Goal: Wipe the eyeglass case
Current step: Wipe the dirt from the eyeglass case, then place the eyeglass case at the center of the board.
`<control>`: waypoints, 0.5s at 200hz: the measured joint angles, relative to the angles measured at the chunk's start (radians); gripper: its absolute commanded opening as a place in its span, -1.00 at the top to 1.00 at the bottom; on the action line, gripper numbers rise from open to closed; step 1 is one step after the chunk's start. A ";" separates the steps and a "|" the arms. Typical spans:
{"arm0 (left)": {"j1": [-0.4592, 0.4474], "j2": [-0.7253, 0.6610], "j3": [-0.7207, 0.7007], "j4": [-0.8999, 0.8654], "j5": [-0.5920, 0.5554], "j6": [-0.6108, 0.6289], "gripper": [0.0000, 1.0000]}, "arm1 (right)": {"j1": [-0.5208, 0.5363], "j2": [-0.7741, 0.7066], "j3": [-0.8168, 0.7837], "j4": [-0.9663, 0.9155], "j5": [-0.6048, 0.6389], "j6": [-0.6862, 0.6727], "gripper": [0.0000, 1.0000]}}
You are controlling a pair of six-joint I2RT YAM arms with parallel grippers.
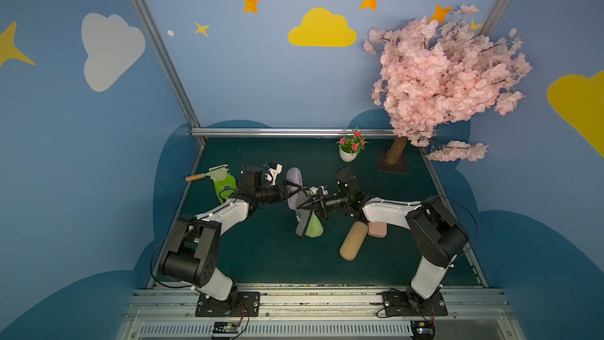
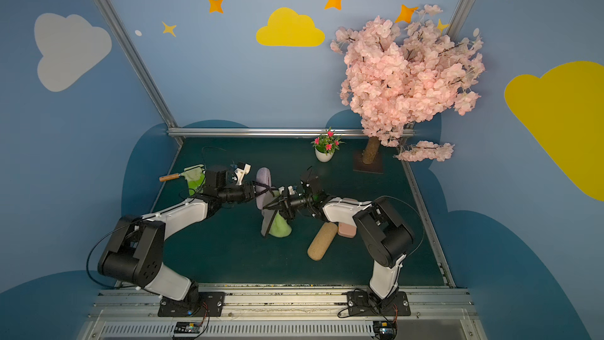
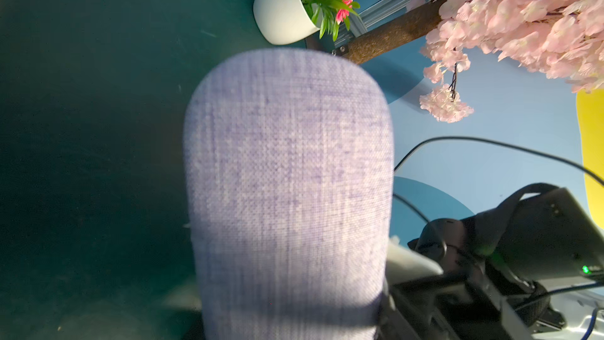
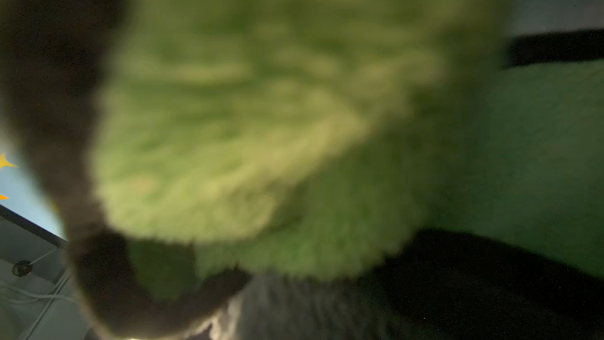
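Mid-wipe, bench (image 1: 261, 250) centre. Left hand (image 1: 292, 190) clamped on case (image 1: 294, 174); right hand (image 1: 302, 207) pinched shut on cloth (image 1: 314, 227), seemingly draped against case. Next: drag cloth along case, firmly.

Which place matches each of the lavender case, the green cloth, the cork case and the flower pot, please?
1. lavender eyeglass case
2. green cloth
3. cork case
4. flower pot

A. beside the blossom tree
B. in the right hand
C. on the mat by the pink case
D. in the left hand

Pairs: 1-D, 2-B, 3-C, 4-A
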 measured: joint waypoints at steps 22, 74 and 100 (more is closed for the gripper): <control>-0.012 -0.015 0.046 -0.120 -0.038 0.083 0.61 | -0.071 -0.018 0.159 -0.399 0.010 -0.275 1.00; -0.104 -0.088 0.055 -0.464 -0.264 0.269 0.43 | -0.145 -0.062 0.692 -1.248 0.526 -0.953 1.00; -0.166 -0.032 0.076 -0.565 -0.401 0.307 0.34 | -0.120 -0.061 0.686 -1.444 0.740 -1.086 1.00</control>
